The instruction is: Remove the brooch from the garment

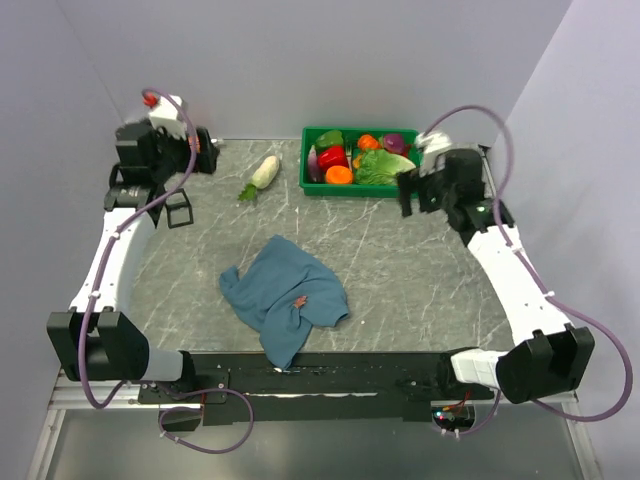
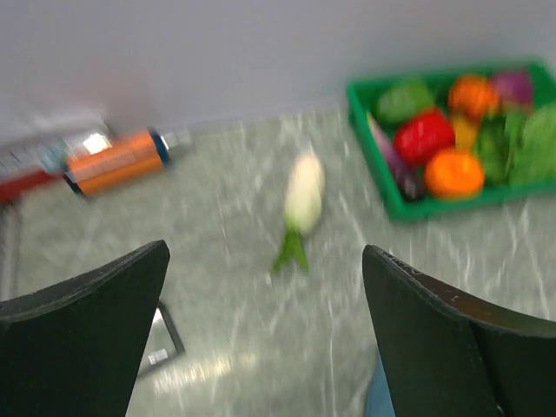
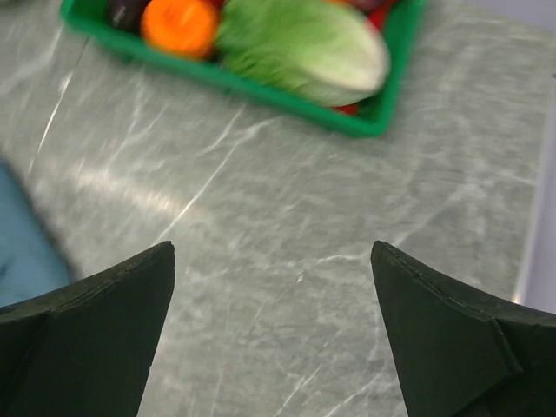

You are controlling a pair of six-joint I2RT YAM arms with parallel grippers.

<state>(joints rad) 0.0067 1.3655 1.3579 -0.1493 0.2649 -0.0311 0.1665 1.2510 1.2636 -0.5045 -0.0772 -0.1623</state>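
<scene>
The garment [image 1: 285,290] is a crumpled teal-blue cloth lying near the table's front middle. The brooch [image 1: 299,301], a tiny reddish-brown speck, sits on its lower right part. My left gripper [image 1: 205,152] hangs at the far left of the table, well away from the cloth. Its jaws [image 2: 265,246] are open with nothing held between them. My right gripper [image 1: 407,193] hovers at the far right beside the bin, open [image 3: 273,244] and holding nothing. Only slivers of the garment [image 2: 375,395] [image 3: 22,252] show in the wrist views, and the brooch shows in neither.
A green bin [image 1: 350,190] [image 2: 469,201] [image 3: 261,89] of toy vegetables stands at the back right. A white radish [image 1: 264,172] [image 2: 304,191] lies left of it. A black wire frame [image 1: 178,211] rests at the left, and an orange cylinder [image 2: 115,162] lies by the back wall.
</scene>
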